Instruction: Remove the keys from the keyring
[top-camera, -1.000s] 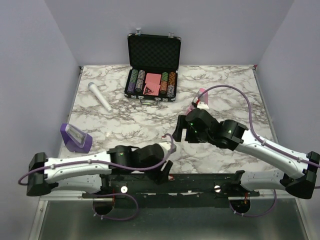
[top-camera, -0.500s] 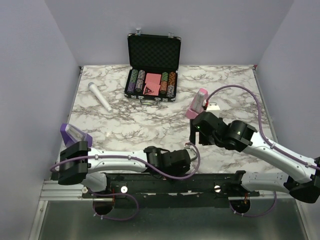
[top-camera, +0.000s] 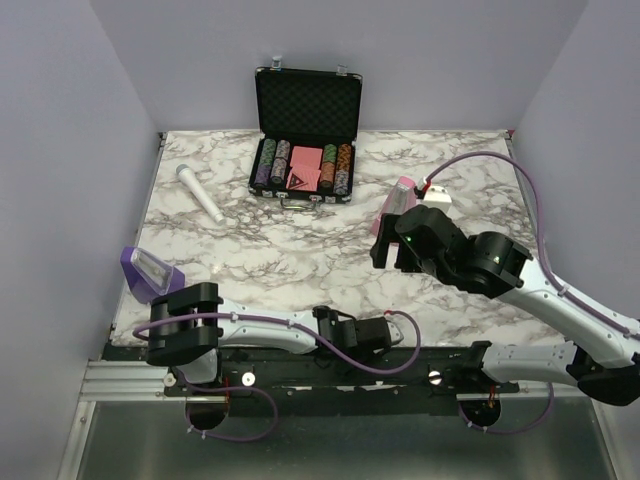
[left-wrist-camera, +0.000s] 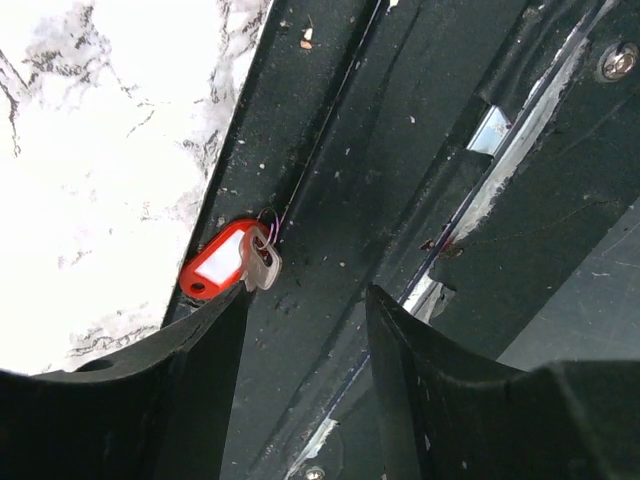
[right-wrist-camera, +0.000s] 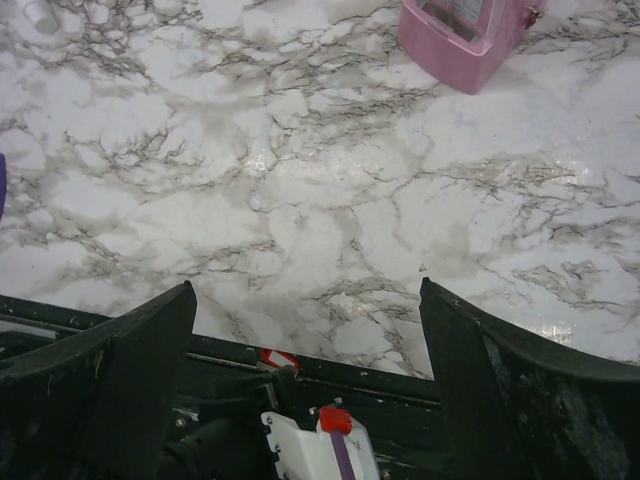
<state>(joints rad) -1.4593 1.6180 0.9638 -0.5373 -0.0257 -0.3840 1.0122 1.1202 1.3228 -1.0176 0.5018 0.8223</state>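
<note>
**Left wrist view.** The keyring (left-wrist-camera: 215, 265), a red oval tag, lies flat on the black frame (left-wrist-camera: 400, 130) left of centre, right at the edge of the marble table (left-wrist-camera: 90, 150). The keys (left-wrist-camera: 263, 262) touch its right end. The left gripper (left-wrist-camera: 305, 295) hangs just below the tag in the picture, jaws apart and holding nothing.

We judge the step in hand to be the first grasp of the tag. To do it well, we would shift the jaws toward the upper left until they straddle the red body alone. We would then lower the tips to the frame's surface — the tag is thin — and close across its narrow width. That leaves the keys free for the other arm. The table's edge beside the tag may catch a finger.

**Top view.** The left arm lies low along the bottom edge, forearm stretched to the right, wrist tipped down over the frame. The right arm is raised at centre right.

**Right wrist view.** The right gripper (right-wrist-camera: 305, 300) is spread wide and empty above bare marble — the pink metronome (right-wrist-camera: 465, 35) stands at the upper right.
</note>
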